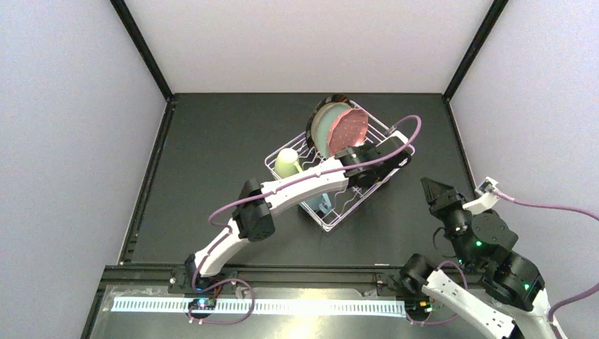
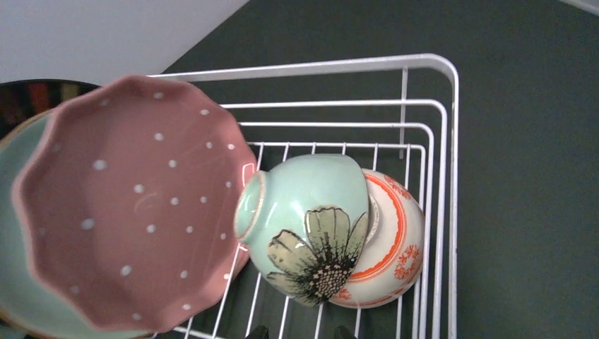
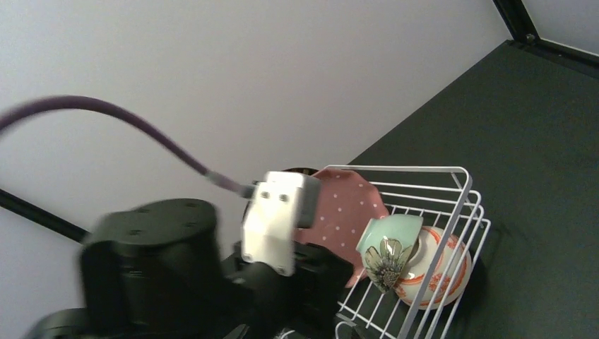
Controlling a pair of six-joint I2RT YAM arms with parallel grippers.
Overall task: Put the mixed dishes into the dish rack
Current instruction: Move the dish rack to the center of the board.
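Note:
The white wire dish rack (image 1: 332, 212) stands mid-table. At its back stand the cream plate with dark striped rim (image 2: 32, 95), the teal flower plate (image 2: 14, 282) and the pink dotted scalloped plate (image 2: 134, 205). The mint bowl (image 2: 311, 219) lies on its side, nested against the red-orange bowl (image 2: 395, 244) in the rack's corner. The cream mug (image 1: 287, 162) and blue mug (image 1: 321, 203) sit in the rack's left part. My left gripper (image 2: 300, 332) is open and empty just above the bowls. My right gripper (image 1: 432, 189) is open and empty, right of the rack.
The left arm (image 1: 297, 187) stretches across the rack (image 3: 438, 212) and fills the left of the right wrist view (image 3: 176, 268). Black frame posts (image 1: 145, 49) and pale walls bound the dark table (image 1: 212, 176). A purple cable (image 1: 406, 123) loops over the rack.

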